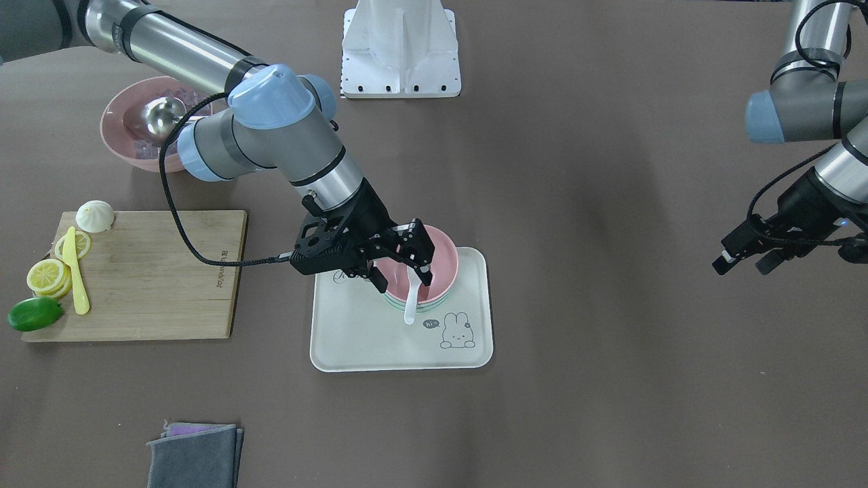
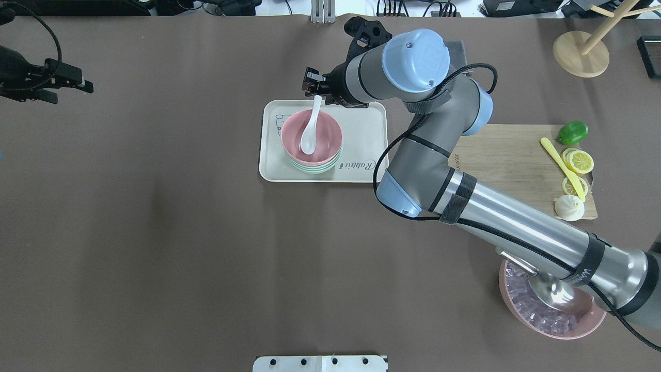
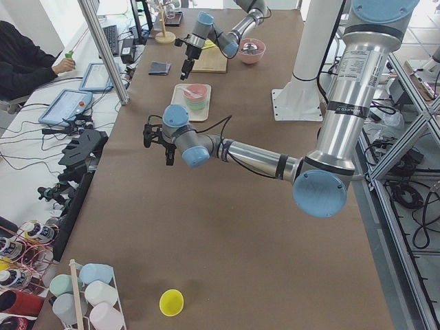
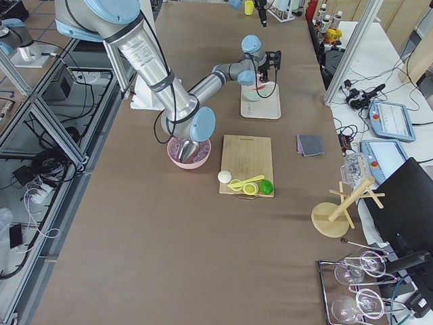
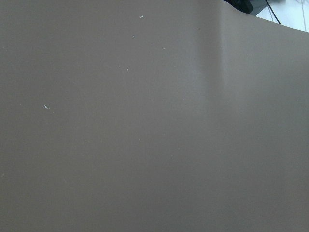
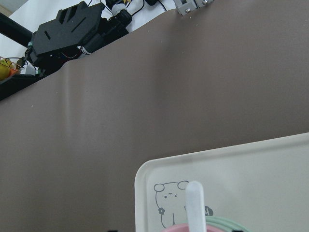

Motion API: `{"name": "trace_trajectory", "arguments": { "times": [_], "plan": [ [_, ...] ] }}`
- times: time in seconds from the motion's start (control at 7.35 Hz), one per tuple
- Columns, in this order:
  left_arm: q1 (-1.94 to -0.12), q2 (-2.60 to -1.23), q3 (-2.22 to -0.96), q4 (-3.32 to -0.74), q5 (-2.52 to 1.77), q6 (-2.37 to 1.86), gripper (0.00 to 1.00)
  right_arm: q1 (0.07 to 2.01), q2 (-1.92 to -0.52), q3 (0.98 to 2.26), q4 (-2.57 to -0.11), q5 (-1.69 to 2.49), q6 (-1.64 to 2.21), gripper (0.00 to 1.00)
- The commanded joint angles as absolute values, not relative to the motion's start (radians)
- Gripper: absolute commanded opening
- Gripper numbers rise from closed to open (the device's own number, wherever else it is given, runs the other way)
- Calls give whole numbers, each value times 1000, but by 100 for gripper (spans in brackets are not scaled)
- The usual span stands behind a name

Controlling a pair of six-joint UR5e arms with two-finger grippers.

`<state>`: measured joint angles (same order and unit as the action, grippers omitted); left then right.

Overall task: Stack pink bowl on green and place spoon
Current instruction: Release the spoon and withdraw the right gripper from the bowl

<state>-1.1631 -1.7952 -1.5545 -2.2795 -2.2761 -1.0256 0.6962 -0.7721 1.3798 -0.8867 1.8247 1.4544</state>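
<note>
Pink bowl [image 2: 330,137] sits nested on the green [image 2: 316,167], tray [image 2: 361,129] mid-tabletop. Spoon [image 2: 309,140] head rests inside, handle propped on rim. Right gripper [image 1: 404,283] jaws released, straddling handle. Left gripper [image 1: 744,263] parked above open tabletop, jaws apart.

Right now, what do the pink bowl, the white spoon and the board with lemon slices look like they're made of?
Pink bowl: probably plastic or melamine, maybe matte ceramic; dull, even surface, no glare.
Spoon: glazed ceramic or glossy plastic; smooth, bright white.
Cutting board: wood or bamboo; pale brown with faint streaky grain.
</note>
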Motion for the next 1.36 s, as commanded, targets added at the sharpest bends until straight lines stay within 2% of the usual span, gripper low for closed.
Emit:
{"name": "trace_trajectory", "arguments": {
  "times": [0.0,0.27,0.41,0.54,0.95,1.22],
  "plan": [
    [-1173,-1793,-1565,-2279,-2276,-1034,98,768,-787,1463,-1043,1921,1407,100],
    [-1207,-1781,-1578,-2296,-2275,-1025,98,854,-908,1749,-1496,1963,1073,100],
    [-1218,-1778,-1569,-2302,-2275,-1025,98,909,-932,1802,-1673,1970,917,100],
    [-1235,-1772,-1557,-2306,-2275,-1023,98,948,-955,1805,-1798,1977,744,100],
    [-1279,-1718,-1496,-2299,-2275,-972,98,1154,-1187,1803,-1838,1988,208,100],
    [-1440,-1701,-1412,-2231,-2409,-579,98,1262,-1305,1734,-1829,2117,17,100]
  ]
}}
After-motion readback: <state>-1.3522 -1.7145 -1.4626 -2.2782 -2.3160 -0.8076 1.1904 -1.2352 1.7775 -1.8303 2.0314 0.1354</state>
